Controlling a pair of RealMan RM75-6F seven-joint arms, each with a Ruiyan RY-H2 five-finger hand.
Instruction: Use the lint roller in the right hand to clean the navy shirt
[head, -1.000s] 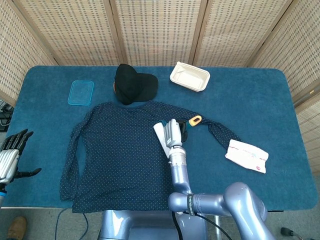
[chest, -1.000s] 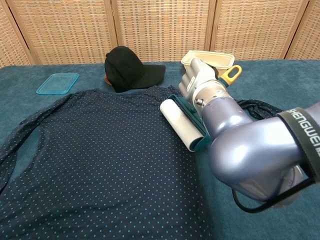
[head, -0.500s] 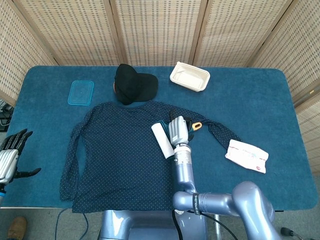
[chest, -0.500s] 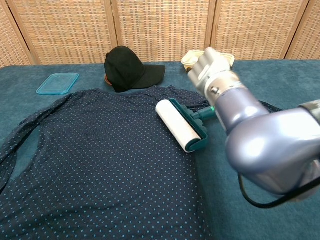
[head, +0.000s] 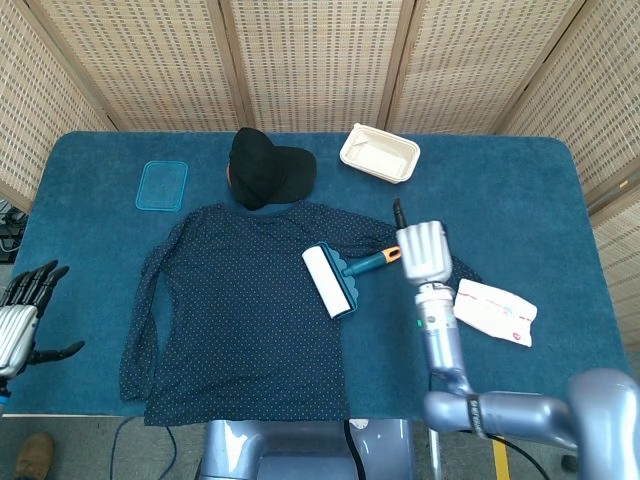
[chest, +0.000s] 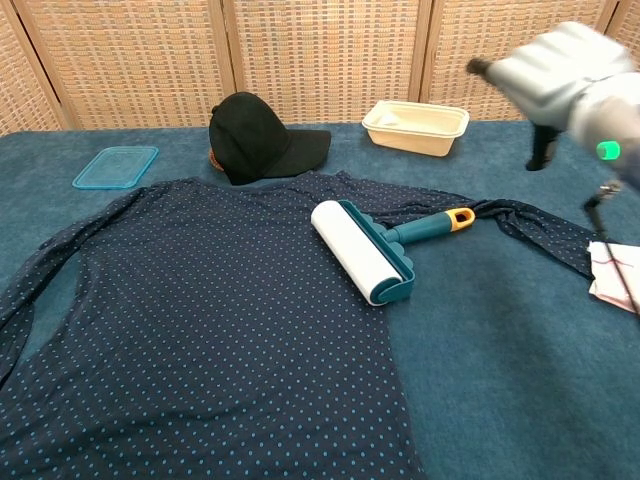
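Observation:
The navy dotted shirt (head: 240, 310) (chest: 200, 320) lies spread flat on the blue table. The lint roller (head: 329, 281) (chest: 357, 250) lies on the shirt's right chest, its white roll on the fabric. Its teal handle with the orange tip (chest: 458, 216) points right toward the sleeve. My right hand (head: 422, 252) (chest: 560, 62) hovers to the right of the handle. It is apart from the handle and holds nothing, and it looks blurred in the chest view. My left hand (head: 25, 310) hovers over the table's left edge with its fingers spread and empty.
A black cap (head: 265, 167) (chest: 255, 137) rests above the shirt collar. A cream tray (head: 380, 152) (chest: 415, 125) stands at the back. A blue lid (head: 162, 185) lies at the back left. A white packet (head: 493, 311) lies by the right sleeve.
My right hand has let go of the lint roller and swung away to the right and up. The roller now lies by itself on the shirt. The left hand stayed put.

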